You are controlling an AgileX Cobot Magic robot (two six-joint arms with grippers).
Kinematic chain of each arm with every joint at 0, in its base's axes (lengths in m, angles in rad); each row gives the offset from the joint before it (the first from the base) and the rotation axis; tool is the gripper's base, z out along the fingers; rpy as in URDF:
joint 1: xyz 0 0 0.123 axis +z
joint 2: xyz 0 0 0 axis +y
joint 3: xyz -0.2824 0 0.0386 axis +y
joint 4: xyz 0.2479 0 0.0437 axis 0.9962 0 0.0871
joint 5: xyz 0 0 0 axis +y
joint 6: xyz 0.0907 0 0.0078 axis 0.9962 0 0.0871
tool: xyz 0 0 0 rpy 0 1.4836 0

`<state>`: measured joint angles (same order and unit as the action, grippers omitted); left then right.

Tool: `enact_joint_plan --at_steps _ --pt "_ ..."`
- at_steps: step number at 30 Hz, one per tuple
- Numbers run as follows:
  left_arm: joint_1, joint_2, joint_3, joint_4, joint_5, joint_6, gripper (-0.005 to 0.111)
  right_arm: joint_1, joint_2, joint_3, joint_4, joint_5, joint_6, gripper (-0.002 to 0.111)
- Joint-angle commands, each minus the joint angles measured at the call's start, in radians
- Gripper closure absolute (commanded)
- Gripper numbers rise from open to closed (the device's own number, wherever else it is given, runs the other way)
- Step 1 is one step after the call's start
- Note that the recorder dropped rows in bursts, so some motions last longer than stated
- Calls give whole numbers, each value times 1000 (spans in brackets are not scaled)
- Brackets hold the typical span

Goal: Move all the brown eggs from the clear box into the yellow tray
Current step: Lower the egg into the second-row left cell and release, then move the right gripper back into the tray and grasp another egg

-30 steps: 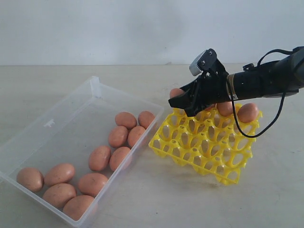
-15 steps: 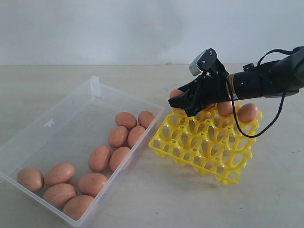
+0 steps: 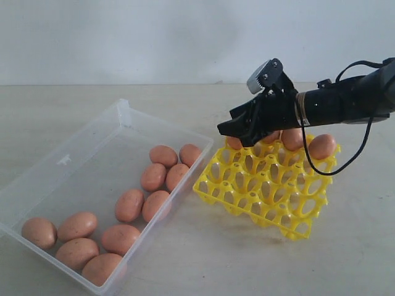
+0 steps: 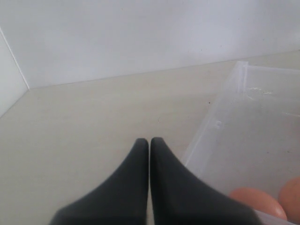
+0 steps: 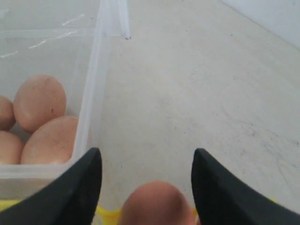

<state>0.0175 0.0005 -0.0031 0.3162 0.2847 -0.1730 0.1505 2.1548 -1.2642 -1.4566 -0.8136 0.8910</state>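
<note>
Lying loose in the box (image 3: 80, 148), eleven eggs (image 3: 129, 205) crowd its near end and right side, while the tray (image 3: 265, 192) stands just beside the box on the table (image 3: 185, 259), holding more eggs along its back row. Over that row's left end hangs the right gripper (image 3: 234, 134), fingers spread wide with the corner egg (image 5: 157, 204) seated in its cup between them, a gap on each side. Off by the box's outer wall, the left gripper (image 4: 149, 143) has its fingers pressed together, holding nothing
</note>
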Motion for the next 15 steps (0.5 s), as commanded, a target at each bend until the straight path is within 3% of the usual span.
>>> enact_joint_plan --at_steps 1,4,10,12,15 --pt "-4 -1 3 -2 -5 -7 105 9 -114 -4 20 -106 18 53" --pt "-4 -1 3 -2 -5 -7 105 61 -208 -4 17 -76 101 64" --pt "-4 -1 3 -2 -5 -7 105 308 -361 -4 -82 86 267 108" --pt "-4 -1 3 -2 -5 -7 105 431 -373 -4 -113 258 320 108" --pt "-4 -1 3 -2 -5 -7 105 610 -356 -4 -210 665 300 108"
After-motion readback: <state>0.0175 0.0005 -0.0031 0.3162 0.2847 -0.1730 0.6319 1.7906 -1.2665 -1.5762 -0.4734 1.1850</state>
